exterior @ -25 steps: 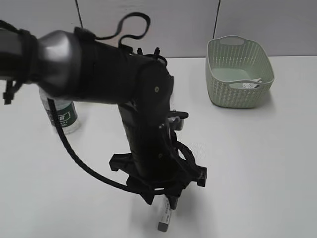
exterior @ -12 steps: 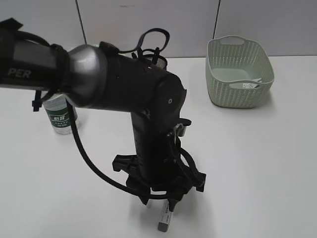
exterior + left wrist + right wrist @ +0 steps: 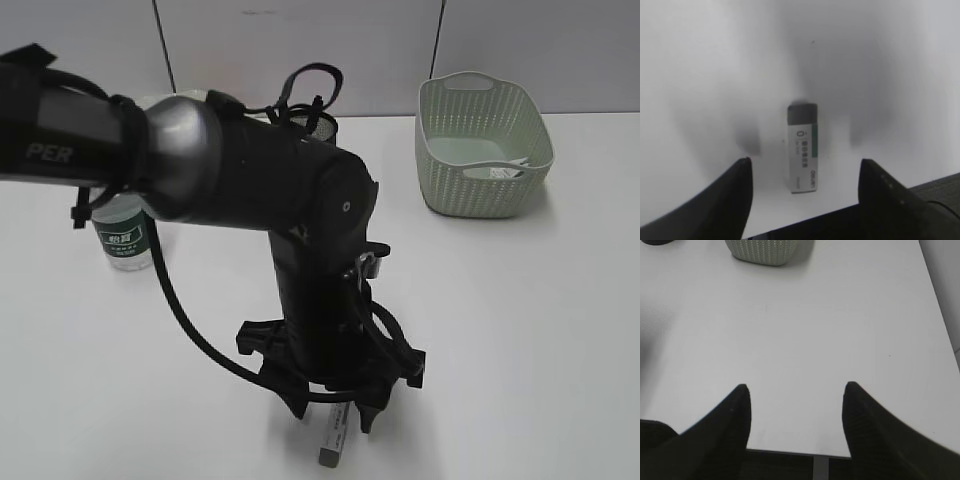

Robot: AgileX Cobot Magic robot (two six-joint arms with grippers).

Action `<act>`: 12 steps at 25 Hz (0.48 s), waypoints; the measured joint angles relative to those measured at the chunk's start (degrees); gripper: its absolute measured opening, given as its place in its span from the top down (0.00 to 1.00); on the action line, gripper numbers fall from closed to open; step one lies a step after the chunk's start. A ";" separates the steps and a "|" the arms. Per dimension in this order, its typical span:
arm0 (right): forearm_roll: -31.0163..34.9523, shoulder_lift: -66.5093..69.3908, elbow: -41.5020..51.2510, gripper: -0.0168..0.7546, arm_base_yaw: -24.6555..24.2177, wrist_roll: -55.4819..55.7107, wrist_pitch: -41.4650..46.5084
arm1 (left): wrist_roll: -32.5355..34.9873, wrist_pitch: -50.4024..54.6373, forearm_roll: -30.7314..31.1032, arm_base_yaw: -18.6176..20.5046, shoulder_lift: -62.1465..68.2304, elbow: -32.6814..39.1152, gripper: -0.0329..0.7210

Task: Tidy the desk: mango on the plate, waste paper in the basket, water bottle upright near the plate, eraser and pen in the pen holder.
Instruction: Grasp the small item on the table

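Observation:
The eraser [image 3: 333,440], a white block in a sleeve with a green stripe and a grey end, lies flat on the desk [image 3: 520,330] near its front edge. My left gripper [image 3: 335,415] hangs just above it, open. In the left wrist view the eraser [image 3: 802,147] lies lengthwise between the left gripper's [image 3: 806,163] spread fingers, touching neither. My right gripper [image 3: 797,386] is open over bare desk. The water bottle [image 3: 125,238] stands upright at the left, half hidden by the arm. The pen holder [image 3: 322,127] peeks out behind the arm. The plate's pale rim shows behind the arm; mango and pen are out of view.
The pale green basket [image 3: 480,185] stands at the back right with a white paper scrap [image 3: 498,172] inside. Its lower wall also shows in the right wrist view as the basket [image 3: 765,251] at the top. The left arm's bulk covers the desk's middle.
The left arm has come forward and down toward the eraser, and its jaws have spread wider. The eraser and the right gripper have not moved.

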 joint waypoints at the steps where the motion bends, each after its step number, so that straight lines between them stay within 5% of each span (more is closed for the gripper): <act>1: 0.00 0.00 0.14 0.37 0.00 -0.05 -0.05 | 0.00 -0.49 0.00 0.00 0.47 0.00 0.29; 12: 0.02 0.00 0.19 0.37 0.00 -0.06 -0.17 | 0.00 -0.58 -0.29 0.00 1.96 0.00 0.33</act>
